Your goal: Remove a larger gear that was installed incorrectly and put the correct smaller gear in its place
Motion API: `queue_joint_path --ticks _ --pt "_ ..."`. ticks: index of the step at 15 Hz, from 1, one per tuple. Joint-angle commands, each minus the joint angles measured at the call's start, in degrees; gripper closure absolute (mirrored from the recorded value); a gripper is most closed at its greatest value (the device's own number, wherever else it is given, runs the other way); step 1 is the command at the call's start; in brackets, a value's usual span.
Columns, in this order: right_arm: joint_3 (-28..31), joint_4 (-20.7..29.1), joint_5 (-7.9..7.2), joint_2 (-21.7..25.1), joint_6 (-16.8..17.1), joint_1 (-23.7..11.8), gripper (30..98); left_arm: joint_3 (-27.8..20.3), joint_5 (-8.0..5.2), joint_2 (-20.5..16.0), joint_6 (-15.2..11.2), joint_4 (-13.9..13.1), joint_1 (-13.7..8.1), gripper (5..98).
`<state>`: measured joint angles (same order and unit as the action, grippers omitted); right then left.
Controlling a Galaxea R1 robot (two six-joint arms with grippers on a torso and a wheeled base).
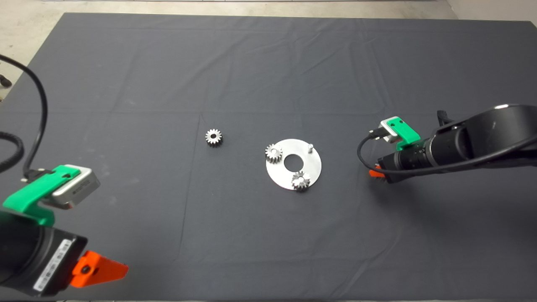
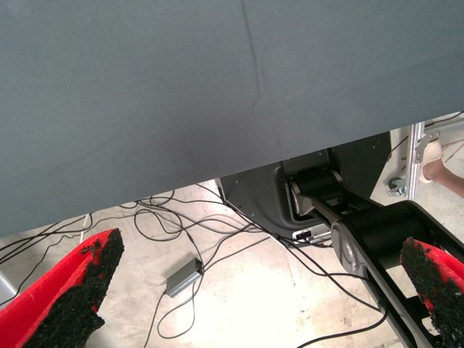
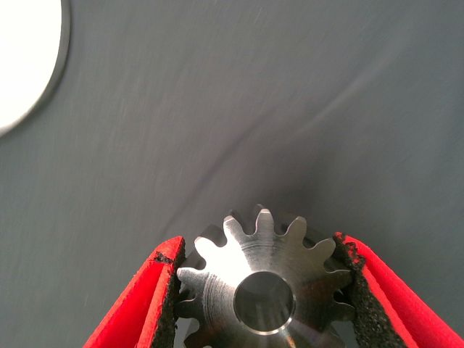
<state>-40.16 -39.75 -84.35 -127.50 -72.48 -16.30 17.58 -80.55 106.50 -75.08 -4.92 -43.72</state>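
My right gripper (image 1: 374,172) is just right of the round silver plate (image 1: 312,167), low over the mat. In the right wrist view, my right gripper (image 3: 257,245) is shut on the larger gear (image 3: 232,264), a grey steel gear with long teeth; the arm hides it in the head view. The plate carries two small bright gears (image 1: 273,153) (image 1: 301,180) and one bare pin (image 1: 310,147). The smaller gear (image 1: 213,136) lies loose on the mat left of the plate. My left gripper (image 1: 105,268) is parked at the lower left, open and empty.
The plate's edge shows in the right wrist view (image 3: 22,58). The left wrist view shows the open fingers (image 2: 80,290), the mat's edge, and cables and a small grey box (image 2: 185,276) on the floor beyond. Dark mat (image 1: 268,71) spreads all around.
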Motion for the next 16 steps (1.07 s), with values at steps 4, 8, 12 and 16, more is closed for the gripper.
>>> queue_joint_path --ticks 4,8,12,16 --pt "0.6 -8.2 -3.10 -0.3 -3.5 1.8 78.2 -0.6 -0.40 -0.2 0.3 -0.7 -0.8 5.3" --pt "-1.8 -9.5 -2.93 -0.5 -3.5 3.5 78.2 -0.6 -0.31 0.0 0.3 -0.7 -0.8 5.3" --pt "-3.5 -9.5 -2.75 -0.6 -3.5 4.3 78.1 -0.5 -0.31 0.0 0.3 -0.8 -0.8 5.3" --pt "-3.2 -9.5 -2.75 -0.6 -3.5 4.5 78.1 -0.4 -0.22 0.2 0.1 -0.8 -0.8 5.3"
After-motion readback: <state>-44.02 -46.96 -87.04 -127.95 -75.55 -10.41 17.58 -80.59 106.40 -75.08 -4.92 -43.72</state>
